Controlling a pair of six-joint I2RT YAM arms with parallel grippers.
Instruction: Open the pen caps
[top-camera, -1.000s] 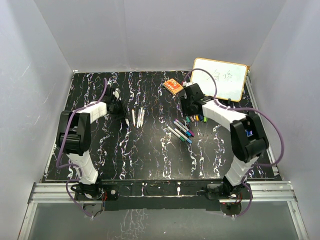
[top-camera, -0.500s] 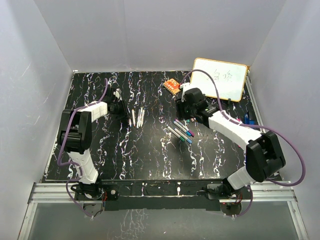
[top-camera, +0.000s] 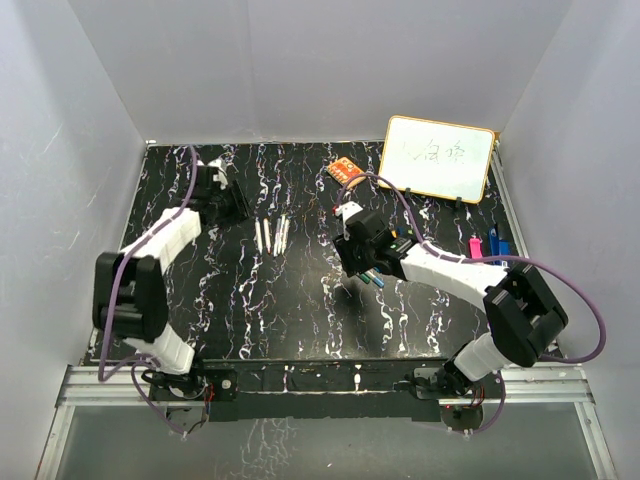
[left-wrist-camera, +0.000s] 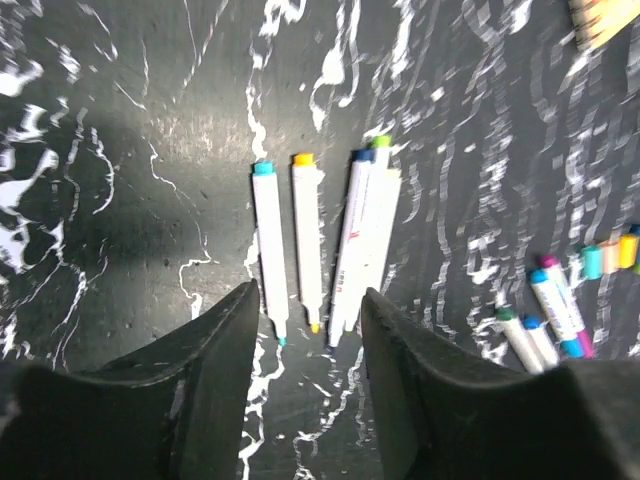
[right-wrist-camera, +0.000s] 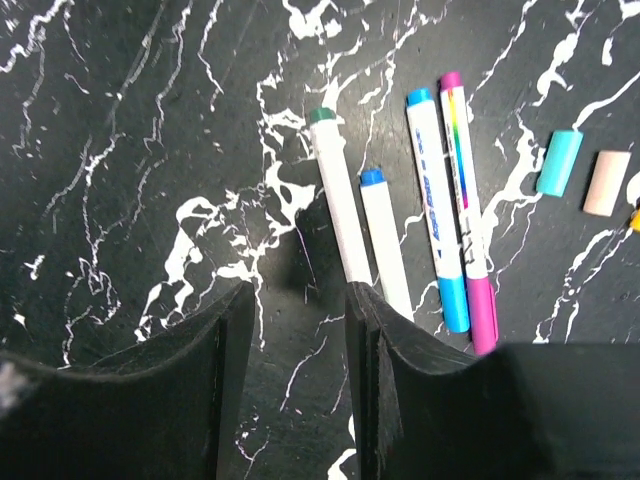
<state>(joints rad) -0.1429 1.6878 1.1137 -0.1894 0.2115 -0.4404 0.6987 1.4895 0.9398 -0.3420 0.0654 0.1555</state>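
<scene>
Lying flat, parallel — pen caps (right-wrist-camera: 558, 161) (loose)

Right wrist view: lower ends of the markers (right-wrist-camera: 435, 200) are hidden behind the right gripper (right-wrist-camera: 298, 292). The yellow cap (right-wrist-camera: 636, 215) is cut by the right edge.
Left wrist view: orange block (left-wrist-camera: 605, 18) is clipped at the top corner and blurred.
Overhead: the whiteboard (top-camera: 438, 158) writing is too small to read.

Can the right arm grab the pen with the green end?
Probably yes. The right gripper is open right beside the green-ended pen, and nothing lies on top of it. The blue-ended pen lies tight alongside, so a finger might bump that.
</scene>
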